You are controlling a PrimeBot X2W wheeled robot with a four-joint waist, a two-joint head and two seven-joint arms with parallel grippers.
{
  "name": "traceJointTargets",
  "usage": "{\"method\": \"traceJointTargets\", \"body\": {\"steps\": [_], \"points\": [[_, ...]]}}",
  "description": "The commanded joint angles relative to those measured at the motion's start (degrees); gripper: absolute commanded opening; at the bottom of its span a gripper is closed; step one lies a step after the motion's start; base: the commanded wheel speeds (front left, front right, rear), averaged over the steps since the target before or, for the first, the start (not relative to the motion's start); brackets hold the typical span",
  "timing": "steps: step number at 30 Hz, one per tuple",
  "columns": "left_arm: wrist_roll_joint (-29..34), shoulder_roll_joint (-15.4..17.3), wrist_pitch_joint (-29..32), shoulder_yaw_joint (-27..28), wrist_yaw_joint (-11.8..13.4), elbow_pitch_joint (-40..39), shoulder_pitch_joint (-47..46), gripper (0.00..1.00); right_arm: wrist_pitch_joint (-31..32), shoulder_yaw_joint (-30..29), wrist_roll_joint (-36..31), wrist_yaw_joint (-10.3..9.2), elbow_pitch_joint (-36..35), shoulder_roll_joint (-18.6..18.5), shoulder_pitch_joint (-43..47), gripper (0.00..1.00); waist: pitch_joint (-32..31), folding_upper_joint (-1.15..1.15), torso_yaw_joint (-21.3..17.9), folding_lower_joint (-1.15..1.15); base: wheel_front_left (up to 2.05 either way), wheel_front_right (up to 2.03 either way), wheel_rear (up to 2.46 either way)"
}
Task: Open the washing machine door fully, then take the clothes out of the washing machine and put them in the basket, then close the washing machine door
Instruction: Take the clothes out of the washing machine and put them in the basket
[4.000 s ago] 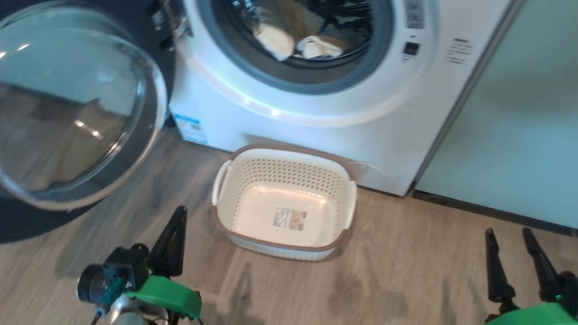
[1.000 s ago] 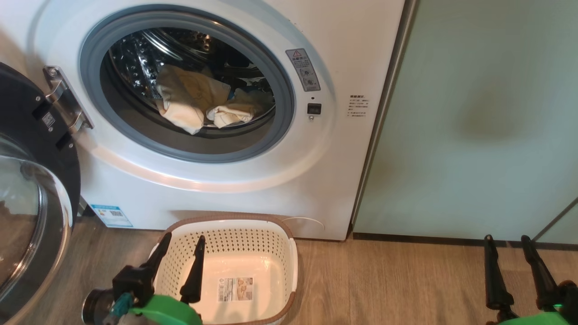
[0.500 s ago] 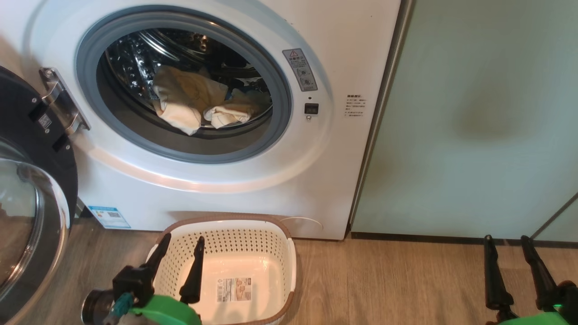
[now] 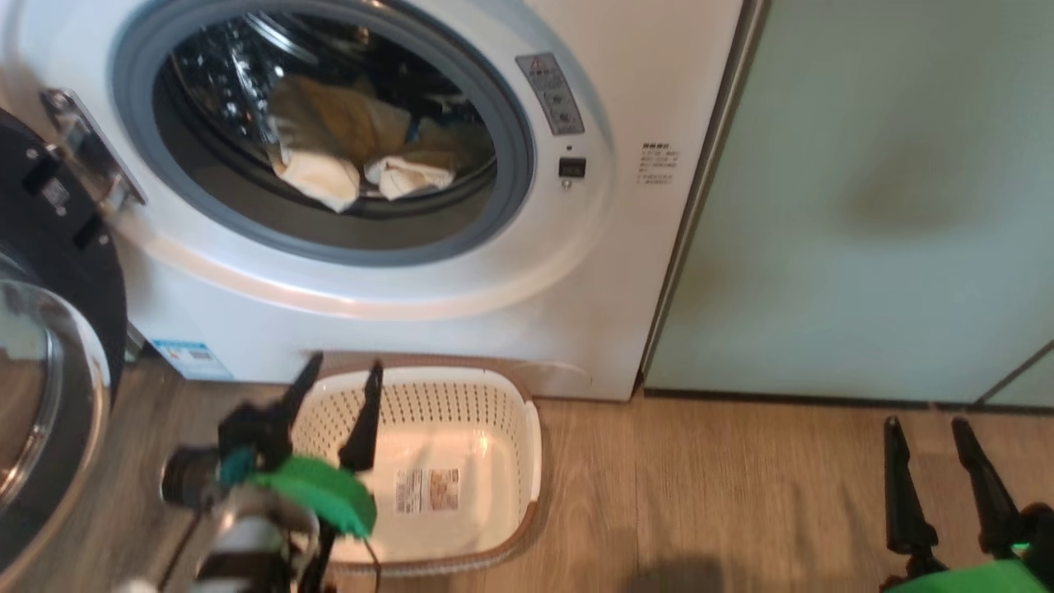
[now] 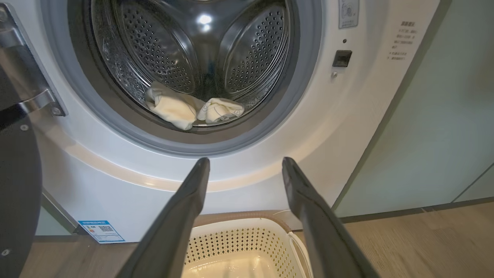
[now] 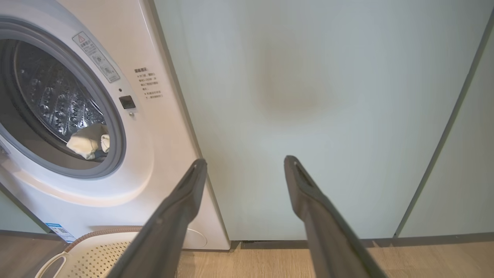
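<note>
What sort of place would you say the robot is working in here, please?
Probably a home laundry corner: a white front-loading washing machine with clothes inside, a plastic basket on the wood-look floor, and pale green cabinet panels beside it.

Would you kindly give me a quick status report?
Left gripper open, right gripper open, both empty. Door swung open, clothes in washing machine, basket without clothes. Nothing blocking the opening.

The black-ringed washing machine door [image 4: 49,329] stands wide open left of the white washing machine [image 4: 461,313], cream clothes [image 4: 346,156] lie bunched inside it, and the perforated basket [image 4: 498,412] sits upright on the floor just in front.
</note>
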Motion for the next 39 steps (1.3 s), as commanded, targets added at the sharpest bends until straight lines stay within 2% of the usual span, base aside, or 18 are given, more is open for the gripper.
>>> {"method": "traceJointTargets", "body": {"steps": [1,10,15,18,19,27,31,35,39], "points": [[-0.7,1.8,0.8,1.9,-0.5,0.4,-6.6,1.0,-0.4,1.7,0.4,0.01,-2.3,-0.9,-4.0,1.0,2.9,0.0,-0.1,0.0,0.0,0.0,0.0],[-4.5,5.3,7.1,0.5,-2.8,12.6,-24.9,1.0,-0.4,2.4,1.9,0.01,-3.1,-0.9,-8.9,1.0,11.7,0.0,-2.0,0.0,0.0,0.0,0.0],[-7.2,9.0,9.8,-1.7,-3.4,17.7,-35.1,1.0,-0.4,2.4,3.2,0.01,-3.3,-0.9,-11.5,1.0,16.3,0.0,-3.8,0.0,0.0,0.0,0.0],[-9.5,12.0,12.2,-5.6,-3.5,19.3,-40.6,1.0,-0.4,2.5,4.2,0.01,-3.8,-0.9,-13.1,1.0,19.2,0.0,-4.9,0.0,0.0,0.0,0.0],[-9.5,12.0,12.2,-5.6,-3.5,19.3,-40.6,1.0,-0.4,2.5,4.2,0.01,-3.8,-0.9,-13.1,1.0,19.2,0.0,-4.9,0.0,0.0,0.0,0.0],[-22.6,22.9,20.1,-20.1,-3.5,18.6,-52.8,1.0,-0.4,3.0,7.3,0.01,-4.9,-0.9,-16.6,1.0,26.2,0.0,-7.6,0.0,0.0,0.0,0.0],[-27.9,28.6,22.8,-25.2,-3.5,17.7,-57.5,1.0,-0.4,3.8,8.6,0.01,-5.0,-0.9,-17.8,1.0,28.7,0.0,-8.8,0.0,0.0,0.0,0.0],[-31.0,32.5,24.2,-28.7,-3.5,18.4,-61.0,1.0,-0.4,4.1,9.6,0.01,-5.0,-0.9,-18.6,1.0,30.3,0.0,-9.9,0.0,0.0,0.0,0.0],[-33.6,34.5,25.4,-31.6,-3.5,19.5,-63.6,1.0,-0.4,4.8,10.4,0.01,-5.0,-0.9,-19.2,1.0,31.5,0.0,-11.0,0.0,0.0,0.0,0.0]]}}
